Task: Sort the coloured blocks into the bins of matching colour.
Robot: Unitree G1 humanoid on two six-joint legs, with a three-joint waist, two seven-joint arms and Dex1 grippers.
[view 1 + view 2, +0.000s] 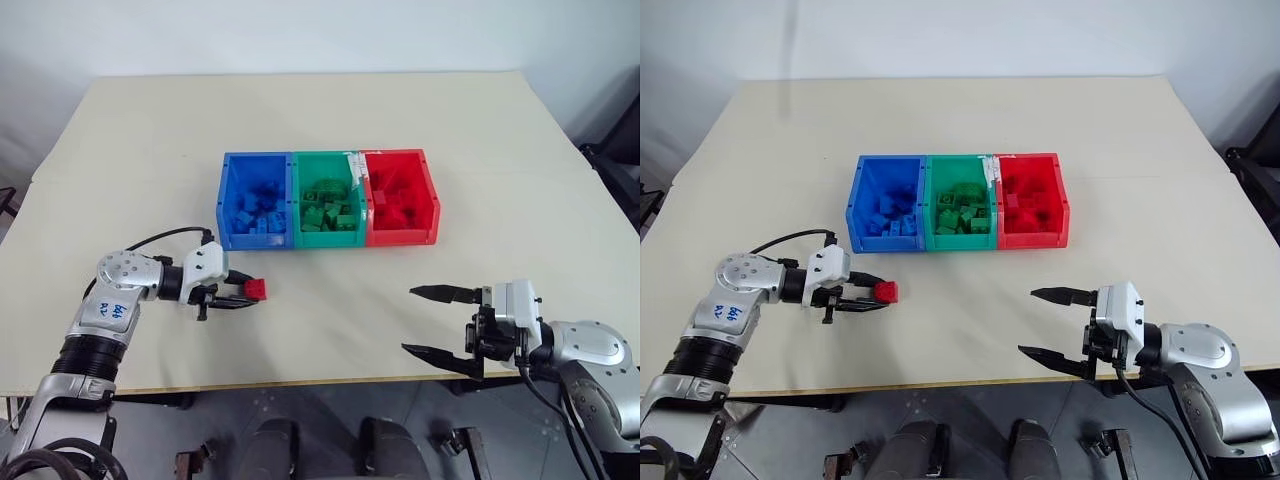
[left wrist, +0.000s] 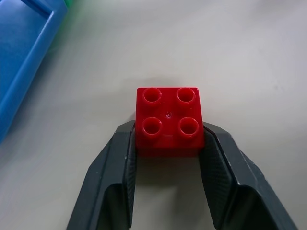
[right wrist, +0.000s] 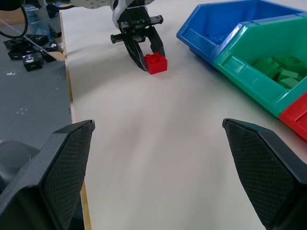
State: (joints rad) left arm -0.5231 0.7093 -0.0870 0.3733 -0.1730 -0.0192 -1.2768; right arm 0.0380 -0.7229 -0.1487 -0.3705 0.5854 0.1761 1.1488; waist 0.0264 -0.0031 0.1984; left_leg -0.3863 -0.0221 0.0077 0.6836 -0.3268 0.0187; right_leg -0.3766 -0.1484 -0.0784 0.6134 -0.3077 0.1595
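One red brick, squarish, four studs up, resting on the tabletop between the fingers of the left gripper; both black pads pressed against its opposite side faces, so the hand is pinching the brick, which by the look of it has not yet left the surface

Bin row: blue bin, green bin and red bin, joined side by side, each already holding bricks of its own colour. From the left hand the row lies ahead and across to its inner side: blue bin nearest, just beyond the fingertips, green next, red at the far end

Right gripper: fingers spread wide, empty, hovering over bare table and pointing across toward the left hand. It is roughly in line with the red bin, which lies ahead of it, well apart

Governing relation, as I judge it: the brick is in the left hand, yet its matching bin is the farthest of the three from that hand, so the carry must rise over the rims and cross past blue and green. Brick has no long axis to speak of; its orientation should matter little for the drop
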